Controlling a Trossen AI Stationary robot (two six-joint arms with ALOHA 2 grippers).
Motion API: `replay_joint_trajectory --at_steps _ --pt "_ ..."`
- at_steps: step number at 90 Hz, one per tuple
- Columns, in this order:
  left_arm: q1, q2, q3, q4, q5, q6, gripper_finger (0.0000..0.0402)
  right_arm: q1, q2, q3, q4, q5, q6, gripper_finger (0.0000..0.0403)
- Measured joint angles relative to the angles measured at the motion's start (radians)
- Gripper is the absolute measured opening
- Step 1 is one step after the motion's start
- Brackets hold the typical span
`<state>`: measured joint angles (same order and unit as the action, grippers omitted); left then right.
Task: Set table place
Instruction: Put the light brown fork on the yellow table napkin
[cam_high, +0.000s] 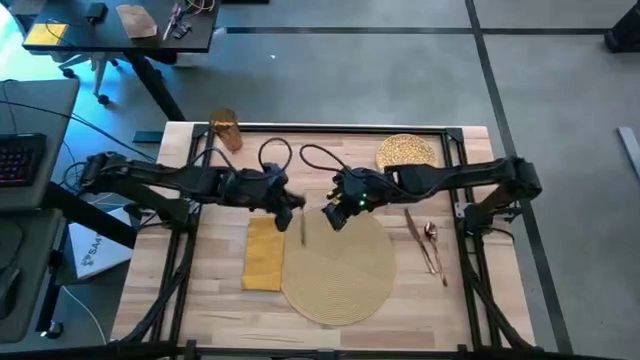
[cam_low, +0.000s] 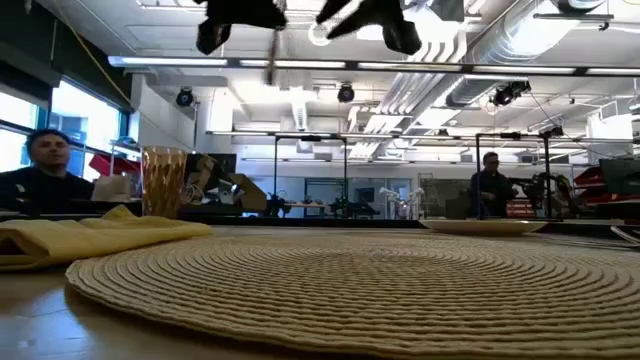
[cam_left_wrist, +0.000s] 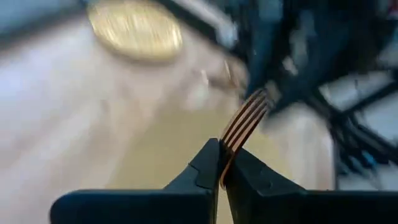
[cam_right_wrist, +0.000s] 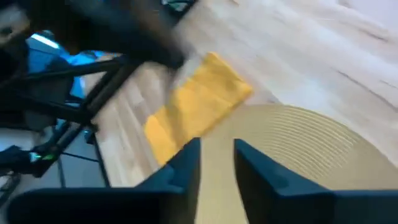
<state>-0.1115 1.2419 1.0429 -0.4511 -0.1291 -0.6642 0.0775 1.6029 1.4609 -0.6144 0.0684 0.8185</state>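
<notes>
High view: the table (cam_high: 210, 300) carries the round woven placemat (cam_high: 338, 268) at centre front, with the yellow napkin (cam_high: 264, 254) lying flat just beside its left edge. The gold plate (cam_high: 407, 151) sits at the far right corner, well apart from the placemat. The amber cup (cam_high: 227, 131) stands at the far left edge. A knife (cam_high: 417, 232) and spoon (cam_high: 432, 240) lie side by side to the right of the placemat. The left gripper (cam_high: 292, 205) hangs over the gap between napkin and placemat, holding a fork (cam_high: 303, 230). The right gripper (cam_high: 335, 214) hangs over the placemat's far rim, close to the left one.

Low view: both grippers are raised well above the placemat (cam_low: 360, 285). The fork (cam_low: 272, 50) hangs downward from the left gripper (cam_low: 245, 15). The cup (cam_low: 164, 182) stands behind the napkin (cam_low: 95, 238); the plate (cam_low: 482, 227) lies far right. People sit in the room beyond.

Left wrist view: the fingers (cam_left_wrist: 202, 171) are pinched narrowly on the fork (cam_left_wrist: 244, 121) handle, tines pointing away. The plate (cam_left_wrist: 135, 29) shows beyond.

Right wrist view: the fingers (cam_right_wrist: 186, 162) stand apart, gripping nothing, above the placemat (cam_right_wrist: 298, 149) near the napkin (cam_right_wrist: 196, 109).
</notes>
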Motion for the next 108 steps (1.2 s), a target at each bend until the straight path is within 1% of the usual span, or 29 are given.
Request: replay_joint_trajectory --at_steps 8,14,23,35,41,49,55,64,72,96,108 --pt "-0.006 0.000 -0.063 -0.100 0.084 -0.040 0.0000 0.001 -0.012 0.000 -0.033 -0.001 -0.016 0.0141" --pt "-0.017 0.001 -0.147 -0.106 0.116 -0.067 0.0000 0.006 -0.012 0.000 -0.033 -0.002 -0.016 0.0159" --pt "-0.023 0.002 -0.275 -0.004 0.159 -0.122 0.0000 0.017 -0.012 0.000 -0.032 0.001 -0.015 0.0174" --pt "-0.022 0.001 -0.408 0.147 0.173 -0.197 0.0000 0.036 -0.012 -0.002 -0.035 0.013 -0.011 0.0178" --pt "-0.018 0.001 -0.445 0.177 0.184 -0.214 0.0000 0.043 -0.012 -0.003 -0.037 0.014 -0.007 0.0178" --pt "-0.012 0.000 -0.481 0.191 0.223 -0.215 0.0000 0.051 -0.012 -0.003 -0.042 0.016 0.013 0.0178" --pt "-0.012 0.000 -0.505 0.201 0.229 -0.218 0.0000 0.057 -0.012 -0.003 -0.043 0.017 0.016 0.0178" --pt "-0.012 0.000 -0.522 0.217 0.220 -0.224 0.0000 0.056 -0.012 -0.003 -0.043 0.018 0.019 0.0178" --pt "-0.012 0.000 -0.535 0.220 0.191 -0.226 0.0000 0.056 -0.012 -0.003 -0.043 0.018 0.020 0.0178" --pt "-0.012 0.000 -0.557 0.206 0.054 -0.274 0.0001 0.056 -0.012 -0.003 -0.043 0.018 0.022 0.0178" --pt "-0.012 0.000 -0.558 0.208 0.022 -0.274 0.0021 0.056 -0.012 -0.003 -0.043 0.018 0.022 0.0178"
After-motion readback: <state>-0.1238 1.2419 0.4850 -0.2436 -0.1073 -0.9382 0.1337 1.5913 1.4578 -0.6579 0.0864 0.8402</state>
